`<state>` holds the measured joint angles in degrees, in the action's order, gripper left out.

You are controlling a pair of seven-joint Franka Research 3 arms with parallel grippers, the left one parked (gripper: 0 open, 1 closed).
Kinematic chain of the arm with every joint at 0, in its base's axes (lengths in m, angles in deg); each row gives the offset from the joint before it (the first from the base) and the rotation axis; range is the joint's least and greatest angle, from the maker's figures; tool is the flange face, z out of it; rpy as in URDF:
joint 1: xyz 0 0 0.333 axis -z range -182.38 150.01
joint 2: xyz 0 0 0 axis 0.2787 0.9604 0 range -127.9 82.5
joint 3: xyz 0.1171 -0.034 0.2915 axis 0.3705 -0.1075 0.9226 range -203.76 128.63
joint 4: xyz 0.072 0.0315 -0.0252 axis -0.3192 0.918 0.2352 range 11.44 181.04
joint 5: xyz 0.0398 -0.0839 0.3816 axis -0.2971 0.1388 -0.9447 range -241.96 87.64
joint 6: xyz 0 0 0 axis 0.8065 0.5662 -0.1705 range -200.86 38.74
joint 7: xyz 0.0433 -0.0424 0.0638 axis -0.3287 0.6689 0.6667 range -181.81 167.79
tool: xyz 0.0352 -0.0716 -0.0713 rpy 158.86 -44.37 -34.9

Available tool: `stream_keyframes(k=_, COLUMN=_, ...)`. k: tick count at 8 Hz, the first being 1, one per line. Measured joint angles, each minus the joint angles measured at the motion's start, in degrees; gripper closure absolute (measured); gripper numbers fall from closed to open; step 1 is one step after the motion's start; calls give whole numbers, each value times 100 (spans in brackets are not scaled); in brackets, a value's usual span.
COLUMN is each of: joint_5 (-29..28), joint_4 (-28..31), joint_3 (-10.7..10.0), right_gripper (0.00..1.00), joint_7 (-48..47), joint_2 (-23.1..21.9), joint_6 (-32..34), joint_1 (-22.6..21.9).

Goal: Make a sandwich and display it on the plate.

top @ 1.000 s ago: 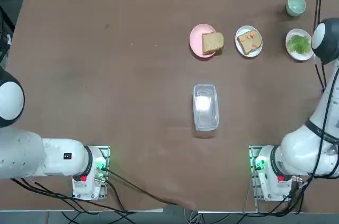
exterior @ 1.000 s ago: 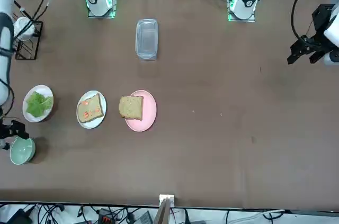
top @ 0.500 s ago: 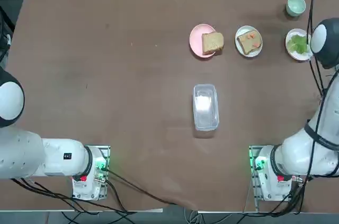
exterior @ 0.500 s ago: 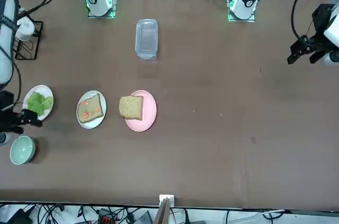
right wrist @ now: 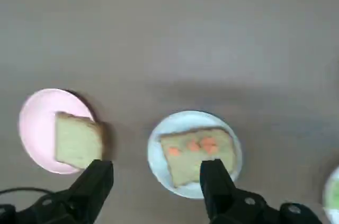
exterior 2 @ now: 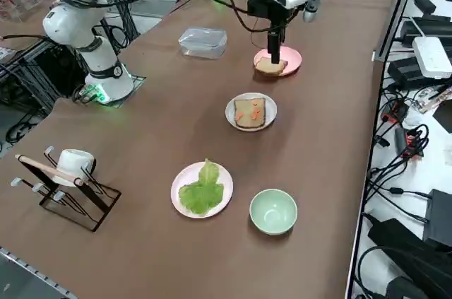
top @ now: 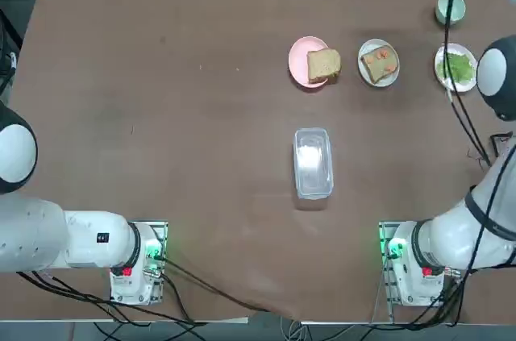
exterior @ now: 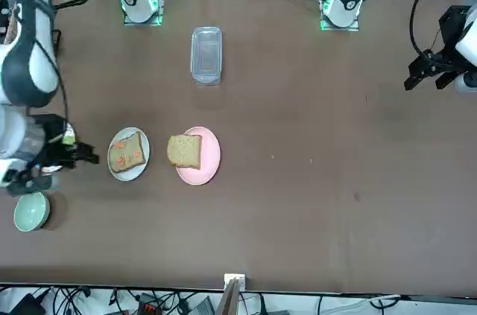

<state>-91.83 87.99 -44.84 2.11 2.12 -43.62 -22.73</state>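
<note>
Gripper spread wide, empty, high over white plate, likely lining up a first pick. Sandwich unbuilt: topped slice on white plate, plain slice on pink plate beside it, lettuce opposite. Laid out apart, presumably for stacking.

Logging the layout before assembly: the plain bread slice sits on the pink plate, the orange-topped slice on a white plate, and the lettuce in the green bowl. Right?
Not quite. The lettuce lies on its own white plate; the green bowl beside it looks empty, as the right side view shows. The rest stands.
</note>
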Motion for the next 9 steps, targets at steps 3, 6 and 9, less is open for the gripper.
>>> stream_keyframes(k=3, joint_5=-188, joint_4=1382, joint_3=6, right_gripper=0, joint_7=-338, joint_2=-344, joint_6=-1123, joint_1=-367)
stream_keyframes(k=6, joint_5=-197, joint_4=1948, joint_3=26, right_gripper=0, joint_7=-1055, joint_2=-352, joint_6=-1718, joint_1=-991)
stream_keyframes(k=9, joint_5=-95, joint_4=2232, joint_3=-94, right_gripper=0, joint_7=-978, joint_2=-351, joint_6=-1786, joint_1=-1009)
